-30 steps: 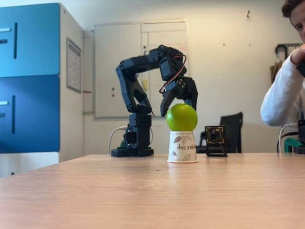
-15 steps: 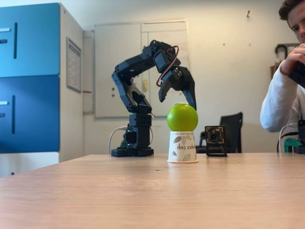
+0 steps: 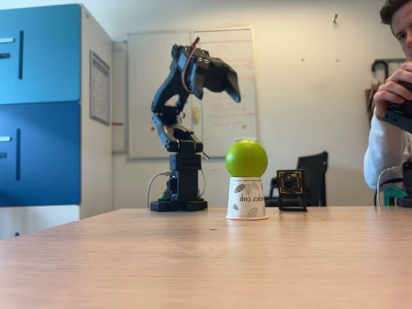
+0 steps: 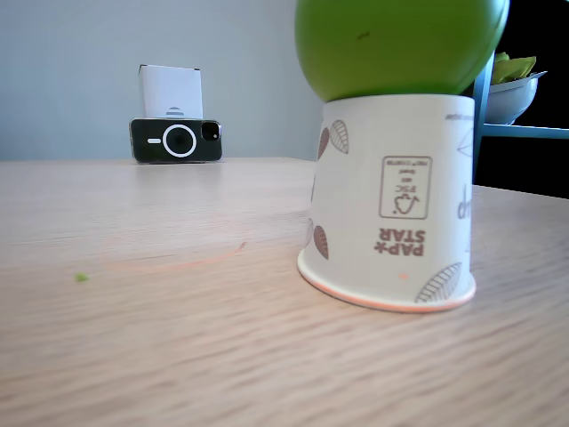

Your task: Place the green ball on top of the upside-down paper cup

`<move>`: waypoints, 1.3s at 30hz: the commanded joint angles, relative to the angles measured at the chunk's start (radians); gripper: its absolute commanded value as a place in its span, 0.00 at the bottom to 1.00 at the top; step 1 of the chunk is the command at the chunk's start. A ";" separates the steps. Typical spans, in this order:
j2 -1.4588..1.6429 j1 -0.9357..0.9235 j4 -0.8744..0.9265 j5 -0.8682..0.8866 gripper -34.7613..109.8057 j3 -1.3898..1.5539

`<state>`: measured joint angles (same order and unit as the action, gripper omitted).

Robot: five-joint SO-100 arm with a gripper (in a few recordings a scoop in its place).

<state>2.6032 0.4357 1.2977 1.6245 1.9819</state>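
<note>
The green ball (image 3: pixel 246 158) rests on the upturned base of the upside-down paper cup (image 3: pixel 246 198), which stands on the wooden table (image 3: pixel 193 257). The black arm is folded back behind and to the left. My gripper (image 3: pixel 235 90) is raised well above and left of the ball, touching nothing and holding nothing. Its jaws are apart, with an open gap between them. In another fixed view, close up, the ball (image 4: pixel 400 44) sits on the cup (image 4: pixel 391 205), whose rolled rim is on the table.
A small black camera on a stand (image 3: pixel 291 183) sits just right of the cup. A person (image 3: pixel 389 129) sits at the right edge. A blue cabinet (image 3: pixel 38 103) stands at left. A phone (image 4: pixel 175 140) leans across the table.
The gripper, which stood open around the ball on the cup, has lifted off and swung up and back to the left. The ball stays on the cup.
</note>
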 commanded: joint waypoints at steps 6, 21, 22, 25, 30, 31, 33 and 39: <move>0.138 -0.242 0.023 -0.002 0.24 0.140; 0.540 -0.405 0.112 -0.014 0.24 0.833; 0.580 -0.405 0.115 -0.014 0.24 0.876; 0.686 -0.399 0.130 -0.049 0.24 0.988; 0.721 -0.403 0.121 -0.075 0.24 1.051; 0.721 -0.403 0.115 -0.075 0.24 1.062; 0.721 -0.403 0.097 -0.075 0.24 1.098; 0.721 -0.416 0.083 -0.101 0.24 1.131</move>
<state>3.3211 0.0245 1.3898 1.5355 3.1109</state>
